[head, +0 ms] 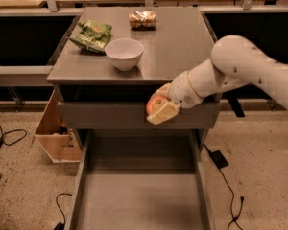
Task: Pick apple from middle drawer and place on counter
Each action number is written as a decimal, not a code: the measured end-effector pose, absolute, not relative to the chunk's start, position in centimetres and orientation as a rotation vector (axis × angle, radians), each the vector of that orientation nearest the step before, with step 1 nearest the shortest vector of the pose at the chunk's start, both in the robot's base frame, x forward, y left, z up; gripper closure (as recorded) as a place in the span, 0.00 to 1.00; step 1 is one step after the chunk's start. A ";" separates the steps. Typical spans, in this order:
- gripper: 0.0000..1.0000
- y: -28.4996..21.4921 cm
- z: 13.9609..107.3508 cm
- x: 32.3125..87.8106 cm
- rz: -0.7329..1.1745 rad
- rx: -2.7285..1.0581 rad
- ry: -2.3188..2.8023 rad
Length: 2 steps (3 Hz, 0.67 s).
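Step in hand, as I judge it: the carry up from drawer to counter. Pick looks done, placing not yet done.

- Gripper [159, 110] hangs in front of the plain grey drawer front [110, 115], just under the counter's front edge and above the open middle drawer [139, 200].
- Apple [155, 103] is in the gripper, clear of the drawer floor and not on the counter [177, 47]. Reddish skin shows between the pale fingers.
- Drawer floor is bare.

To do it well:
- Lift straight toward 12 o'clock first, until the apple and the lower finger clear the counter lip. Going forward too soon would knock the fruit on the edge.
- Then move in over the bare patch at about 1 o'clock of the gripper, at 3 o'clock of the white bowl [124, 53].
- Keep apart from the bowl. The green bag [92, 33] and wrapped snack [142, 19] sit further back, out of the way.
- Lower until the apple touches the top before letting go; it is round and may roll on the glossy surface.

Hand:
- Fingers are closed around the apple, pinching it from both sides, spread only as wide as the fruit.
- It touches nothing else that I can see; whether the knuckle brushes the drawer front I cannot tell.
- White arm [240, 66] reaches in from 3 o'clock.
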<state>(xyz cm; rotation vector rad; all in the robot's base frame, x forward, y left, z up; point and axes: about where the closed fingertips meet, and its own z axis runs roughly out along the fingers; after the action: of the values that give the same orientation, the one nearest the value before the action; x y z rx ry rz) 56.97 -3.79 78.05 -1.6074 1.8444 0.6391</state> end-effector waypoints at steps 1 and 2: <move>1.00 -4.7 86.5 60.4 0.577 -1.524 1.888; 1.00 -6.0 92.9 65.0 0.501 -1.356 1.937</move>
<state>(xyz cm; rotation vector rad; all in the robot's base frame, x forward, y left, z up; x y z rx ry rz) 64.95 -6.02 92.95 -1.3563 1.9369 0.5005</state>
